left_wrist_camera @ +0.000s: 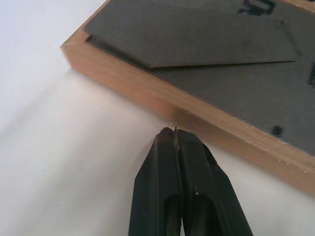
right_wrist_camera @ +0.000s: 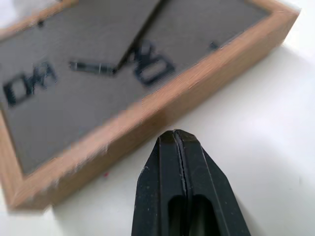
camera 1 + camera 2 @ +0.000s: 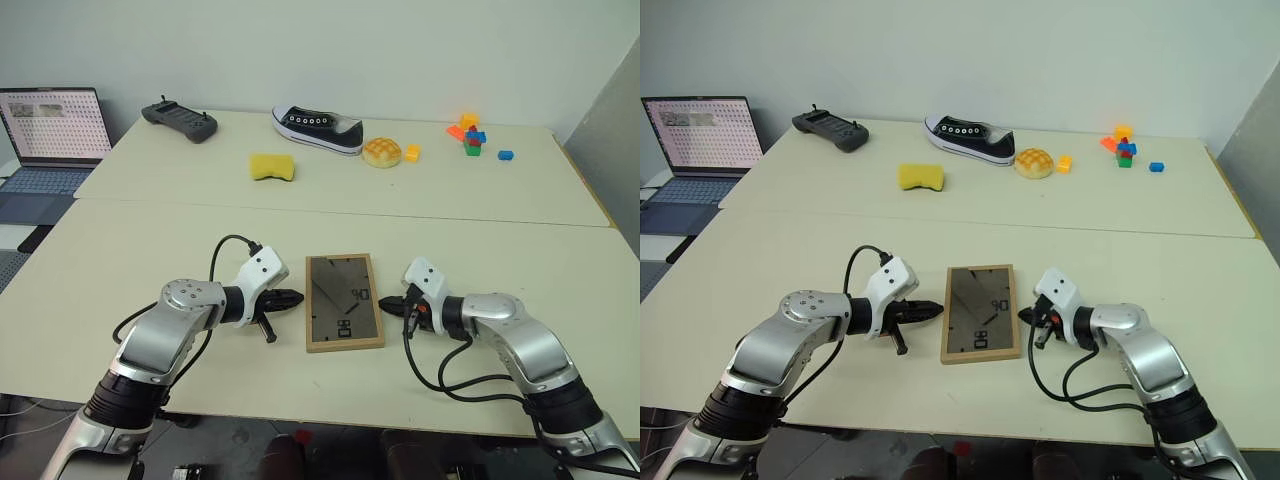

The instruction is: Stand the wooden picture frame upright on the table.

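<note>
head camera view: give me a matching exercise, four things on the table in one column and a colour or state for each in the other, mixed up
Things:
1. small light-wood picture frame
2. low-top canvas shoe
3. wavy-edged sponge
4. left pincer

Colour or state:
A. yellow
B. shut, pointing at the frame's side
C. lying flat, dark grey back up
D. black with white sole

Pairs: 1-C, 2-D, 3-A, 4-B
</note>
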Tool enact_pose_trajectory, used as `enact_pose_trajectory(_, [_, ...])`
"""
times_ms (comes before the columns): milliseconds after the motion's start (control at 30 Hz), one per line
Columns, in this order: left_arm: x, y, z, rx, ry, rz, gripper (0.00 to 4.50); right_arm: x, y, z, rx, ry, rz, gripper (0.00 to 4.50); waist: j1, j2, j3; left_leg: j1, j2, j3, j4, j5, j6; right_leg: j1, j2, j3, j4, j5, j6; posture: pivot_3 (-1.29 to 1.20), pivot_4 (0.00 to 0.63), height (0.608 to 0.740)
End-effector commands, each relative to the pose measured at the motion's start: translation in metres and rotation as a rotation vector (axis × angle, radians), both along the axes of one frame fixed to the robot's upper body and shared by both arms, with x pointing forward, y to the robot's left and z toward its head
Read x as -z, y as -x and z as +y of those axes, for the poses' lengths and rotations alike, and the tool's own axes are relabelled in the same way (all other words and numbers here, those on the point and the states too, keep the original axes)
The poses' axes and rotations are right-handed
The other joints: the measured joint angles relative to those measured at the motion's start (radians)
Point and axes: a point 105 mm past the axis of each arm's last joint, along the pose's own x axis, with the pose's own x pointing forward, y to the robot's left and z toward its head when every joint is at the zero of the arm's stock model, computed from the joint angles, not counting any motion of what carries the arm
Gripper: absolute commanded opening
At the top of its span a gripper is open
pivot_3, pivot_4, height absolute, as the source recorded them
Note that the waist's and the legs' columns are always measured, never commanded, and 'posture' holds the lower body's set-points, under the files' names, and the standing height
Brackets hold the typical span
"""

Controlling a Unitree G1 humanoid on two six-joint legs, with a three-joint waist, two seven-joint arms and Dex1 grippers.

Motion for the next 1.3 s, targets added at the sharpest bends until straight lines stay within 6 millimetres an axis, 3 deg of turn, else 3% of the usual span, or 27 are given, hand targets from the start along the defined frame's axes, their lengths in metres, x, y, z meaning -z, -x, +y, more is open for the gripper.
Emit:
enact_pose_trajectory(33, [-0.017,0.013,0.016,-0.009,0.073,0.079,0.41,-0.012,-0.002,-0.025,0.014,0.051,-0.067,0.0,0.0,0.0,0.0,0.0,0.0,0.0,0.0,0.0,0.0,0.0,0.0,0.0,0.0,0.0,0.0,0.0,0.15,0.74])
enact_pose_trajectory(133, [-0.033,0.034,0.015,-0.008,0.273,0.3,0.86,-0.019,-0.004,-0.032,0.008,0.042,-0.079,0.0,-0.001,0.0,0.0,0.0,0.0,0.0,0.0,0.0,0.0,0.0,0.0,0.0,0.0,0.0,0.0,0.0,0.15,0.74])
enact_pose_trajectory(267, [-0.054,0.034,0.022,-0.111,0.534,0.586,1.66,-0.02,-0.007,-0.032,-0.014,0.047,-0.093,0.0,0.0,-0.001,0.0,0.0,0.0,-0.001,0.0,0.0,0.0,0.0,0.0,-0.001,0.0,0.0,0.0,0.0,0.15,0.74])
enact_pose_trajectory(467, [-0.033,0.037,0.025,-0.178,0.56,0.787,3.03,-0.015,-0.009,-0.012,-0.076,0.03,-0.096,0.0,-0.018,-0.001,0.0,0.0,0.0,-0.001,-0.001,0.0,0.0,0.0,0.0,-0.001,0.0,0.0,0.0,0.0,0.15,0.74])
enact_pose_trajectory(733, [-0.012,0.03,0.009,-0.233,0.575,0.836,4.49,-0.011,-0.006,0.015,-0.113,0.015,-0.105,0.0,-0.015,-0.001,0.0,0.001,0.0,-0.002,0.0,0.0,0.0,0.001,0.0,-0.001,0.001,0.0,0.0,0.0,0.15,0.74])
enact_pose_trajectory(1033, [0.019,0.034,-0.017,-0.246,0.561,0.891,4.49,-0.018,-0.005,0.045,-0.146,-0.032,-0.132,0.0,0.0,0.001,-0.002,0.002,-0.001,-0.001,0.001,0.001,-0.002,0.002,-0.001,-0.001,0.001,0.0,0.0,0.0,0.15,0.74])
enact_pose_trajectory(1233, [0.009,0.036,-0.034,-0.152,0.603,0.886,4.49,-0.017,-0.004,0.046,-0.134,-0.038,-0.125,0.0,0.012,0.002,-0.004,0.002,-0.003,-0.002,0.001,0.001,-0.001,0.004,-0.004,-0.001,-0.001,0.0,0.0,0.0,0.15,0.74])
enact_pose_trajectory(1300, [0.009,0.033,-0.031,-0.172,0.602,0.864,4.13,-0.015,-0.004,0.041,-0.116,-0.03,-0.12,0.0,0.012,0.002,-0.004,0.002,-0.003,-0.002,0.001,0.001,-0.001,0.004,-0.004,-0.001,-0.001,0.0,0.0,0.0,0.15,0.74])
